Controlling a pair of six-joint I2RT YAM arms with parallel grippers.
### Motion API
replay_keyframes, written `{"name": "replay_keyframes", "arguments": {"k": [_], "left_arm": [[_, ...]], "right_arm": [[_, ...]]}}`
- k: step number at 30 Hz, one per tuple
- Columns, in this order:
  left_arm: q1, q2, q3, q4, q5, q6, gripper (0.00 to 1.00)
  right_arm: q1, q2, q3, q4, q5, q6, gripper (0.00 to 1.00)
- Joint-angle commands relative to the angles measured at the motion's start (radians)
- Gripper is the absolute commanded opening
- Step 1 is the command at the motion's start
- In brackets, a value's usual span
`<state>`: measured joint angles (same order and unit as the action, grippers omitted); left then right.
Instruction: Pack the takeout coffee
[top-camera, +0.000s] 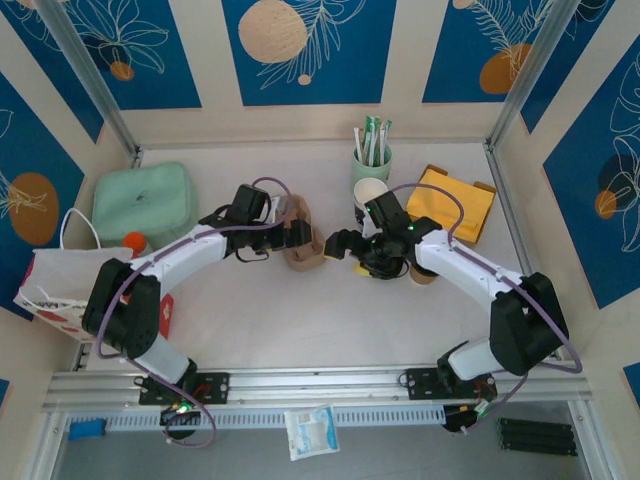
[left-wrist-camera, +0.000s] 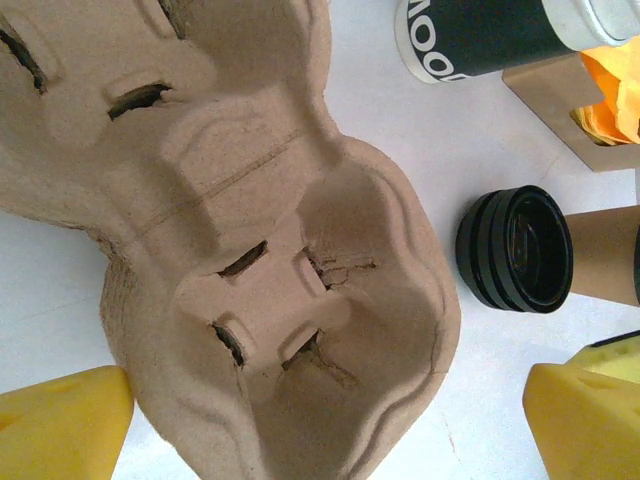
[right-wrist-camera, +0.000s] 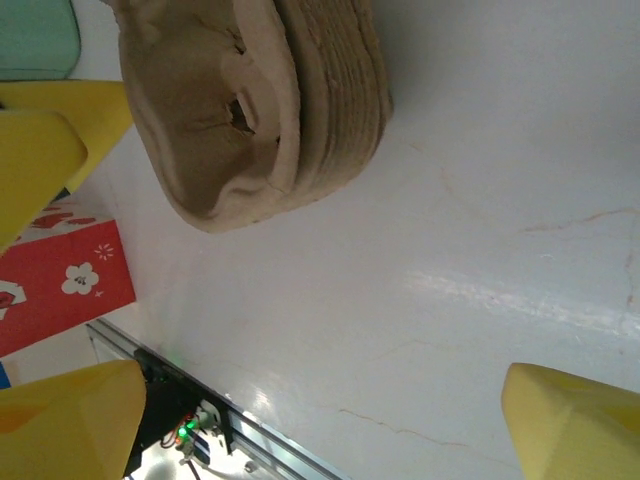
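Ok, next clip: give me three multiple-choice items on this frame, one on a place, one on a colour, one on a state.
1. The takeout coffee stands: A by the green cup of sticks; B inside a bag; C on a lid.
2. The pulp carrier is: A white; B brown; C green.
3. The right gripper is: A shut on the coffee; B shut on a lid; C open, empty.

Answers: A, the two cups sit next to each other in the top view; B, it is tan moulded pulp; C, its fingers stand wide apart with nothing between.
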<state>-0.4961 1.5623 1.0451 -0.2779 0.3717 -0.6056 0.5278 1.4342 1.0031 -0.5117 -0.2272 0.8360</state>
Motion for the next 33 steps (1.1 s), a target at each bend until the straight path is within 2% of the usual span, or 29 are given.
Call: {"name": "replay_keyframes", "arguments": {"k": [1,4,7,11,17,33], "left_arm": [[-0.003,-0.065,0.01,-0.05,-0.032,0.005,0.99],[-0.002,-0.1,0.03,-0.117,-0.088,0.033,0.99],[0.003,-0.138,0.037,-0.152,-0.127,0.052,0.99],[0.007,-0.18,0.032,-0.17,-0.142,0.056,0.99],[0.009,-0.214,0.03,-0.186,-0.145,0.061,0.99],[0.011,-0.245,-0.002,-0.206,-0.154,0.074,0.99]], "right_arm": [[-0.016,0.033,0.04,0.021,-0.047,0.031,0.88],[-0.023,0.067,0.062,0.039,-0.061,0.045,0.75],[-0.025,0.102,0.088,0.048,-0.067,0.055,0.66],[-0.024,0.146,0.113,0.068,-0.071,0.066,0.48],[-0.023,0.212,0.143,0.11,-0.091,0.084,0.32],[-0.008,0.315,0.19,0.149,-0.104,0.091,0.3]]}}
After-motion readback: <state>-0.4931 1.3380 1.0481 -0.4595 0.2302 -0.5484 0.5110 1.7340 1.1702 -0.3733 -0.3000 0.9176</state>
